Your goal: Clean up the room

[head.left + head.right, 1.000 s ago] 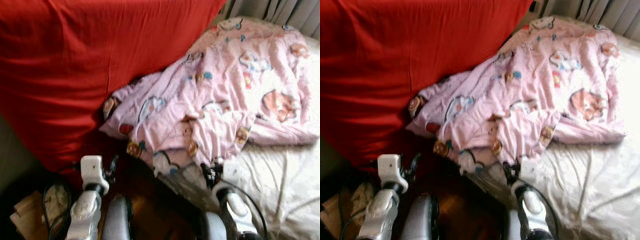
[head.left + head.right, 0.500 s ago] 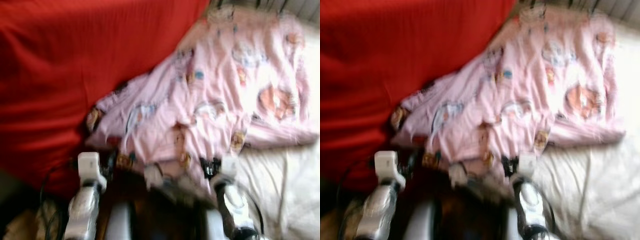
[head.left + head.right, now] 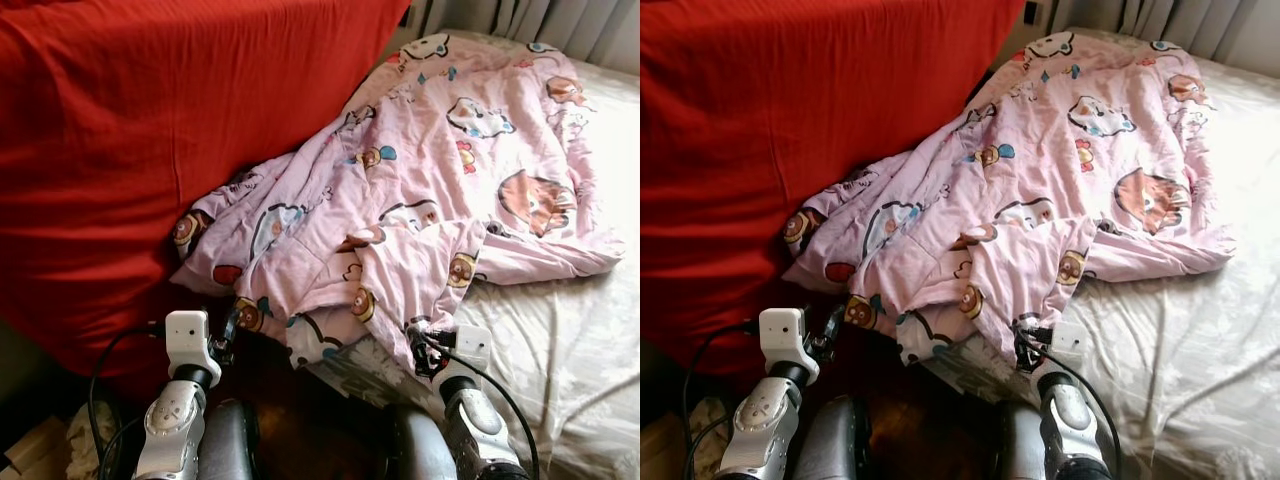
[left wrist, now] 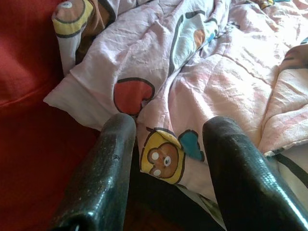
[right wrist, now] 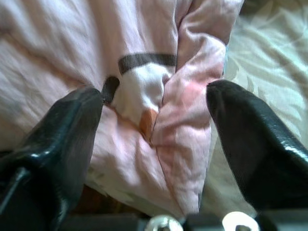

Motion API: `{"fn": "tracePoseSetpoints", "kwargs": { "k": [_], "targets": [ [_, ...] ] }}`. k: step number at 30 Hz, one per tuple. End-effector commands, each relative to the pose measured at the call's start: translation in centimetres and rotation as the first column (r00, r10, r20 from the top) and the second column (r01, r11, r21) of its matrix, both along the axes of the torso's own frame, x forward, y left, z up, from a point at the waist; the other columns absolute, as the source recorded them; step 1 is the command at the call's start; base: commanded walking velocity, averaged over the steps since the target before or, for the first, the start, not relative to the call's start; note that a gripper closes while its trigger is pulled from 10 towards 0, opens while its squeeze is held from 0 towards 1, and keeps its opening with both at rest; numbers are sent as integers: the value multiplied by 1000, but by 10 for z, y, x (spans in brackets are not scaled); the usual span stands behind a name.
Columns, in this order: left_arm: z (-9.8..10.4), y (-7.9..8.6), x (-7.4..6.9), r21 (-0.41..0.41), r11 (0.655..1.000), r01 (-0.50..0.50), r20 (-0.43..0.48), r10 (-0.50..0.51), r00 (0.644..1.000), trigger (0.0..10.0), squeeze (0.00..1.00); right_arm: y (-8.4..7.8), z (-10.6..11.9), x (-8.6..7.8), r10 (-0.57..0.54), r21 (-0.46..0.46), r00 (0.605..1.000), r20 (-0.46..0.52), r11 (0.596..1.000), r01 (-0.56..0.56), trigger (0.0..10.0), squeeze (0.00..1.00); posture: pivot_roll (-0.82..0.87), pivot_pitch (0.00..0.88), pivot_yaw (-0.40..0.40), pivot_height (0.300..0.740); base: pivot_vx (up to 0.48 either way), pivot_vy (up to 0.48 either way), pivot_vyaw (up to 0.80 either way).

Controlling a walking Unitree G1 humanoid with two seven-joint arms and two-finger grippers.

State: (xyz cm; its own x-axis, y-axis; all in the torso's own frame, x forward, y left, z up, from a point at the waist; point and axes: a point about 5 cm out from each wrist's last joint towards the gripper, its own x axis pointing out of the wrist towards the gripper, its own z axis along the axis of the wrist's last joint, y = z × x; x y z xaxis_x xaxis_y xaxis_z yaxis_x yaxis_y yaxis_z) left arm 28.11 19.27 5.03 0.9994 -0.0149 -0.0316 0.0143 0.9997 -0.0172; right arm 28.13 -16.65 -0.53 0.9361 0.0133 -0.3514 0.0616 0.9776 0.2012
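Observation:
A crumpled pink blanket printed with cartoon animals lies across the bed and spills over its near edge. My left gripper hovers just short of the blanket's lower left hem. Seen from the left wrist, it stands open, with a bear print and a red heart beyond its fingers. My right gripper is at the blanket's hanging lower corner. It too is open, with a fold of the pink cloth between its two fingers but not pinched.
A big red cloth covers something bulky on the left, against the blanket. A cream patterned sheet covers the bed on the right, with curtains behind. Dark wooden floor, black cables and a cardboard box lie below.
The camera has shifted and the blur has gone. Both grippers remain at the blanket's lower edge, still open; the blanket lies as before.

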Motion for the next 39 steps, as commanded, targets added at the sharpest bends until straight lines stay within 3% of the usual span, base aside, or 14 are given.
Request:
{"fn": "tracePoseSetpoints", "kwargs": {
  "k": [1,6,10,17,18,19,21,22,29,32,39],
  "targets": [
    [-5,1,-3,1,1000,-5,-28,5,1000,10000,0,-2,-6,-5,9,-21,999,-42,1000,-10,10000,1000,56,178,-43,586,0,0,0],
    [-5,1,-3,5,1000,-7,-34,7,999,10000,0,3,-14,-9,106,-27,987,-117,994,-110,10000,1000,60,183,-42,586,0,0,0],
    [-5,3,-3,5,1000,-10,-33,10,999,10000,0,2,-14,-9,162,-125,976,-144,976,-181,10000,1000,61,185,-41,586,0,0,0],
    [-5,3,-3,6,1000,-10,-37,11,999,10000,0,-3,-11,-5,154,-166,978,-142,970,-177,10000,1000,57,189,-40,586,0,0,0],
    [-5,2,-3,5,1000,-10,-37,10,999,10000,0,-3,-11,-5,160,-187,976,-150,964,-187,10000,937,58,189,-40,586,0,0,0],
    [-6,2,-3,4,1000,-9,-37,9,999,10000,0,-3,-12,-5,172,-209,972,-162,956,-204,10000,478,58,191,-40,586,0,0,0],
    [-5,1,-3,3,1000,-8,-37,8,999,10000,0,-3,-12,-5,180,-223,969,-171,951,-216,10000,478,57,193,-41,586,0,0,0],
    [-5,1,-3,2,1000,-8,-37,8,999,10000,0,-2,-13,-6,189,-236,965,-180,945,-229,10000,0,57,195,-42,586,0,0,0],
    [-6,0,-4,0,1000,-9,-36,9,999,10000,0,2,-15,-7,216,-250,956,-197,932,-262,10000,0,59,202,-46,586,0,0,0],
    [-6,0,-5,0,1000,-12,-37,12,999,10000,0,3,-14,-5,235,-305,947,-217,906,-295,10000,0,63,209,-51,586,0,0,0],
    [-6,0,-4,-2,1000,-20,-34,20,999,10000,0,0,-15,-4,218,-350,945,-242,889,-294,10000,0,67,222,-54,586,0,0,0]
  ]
}}
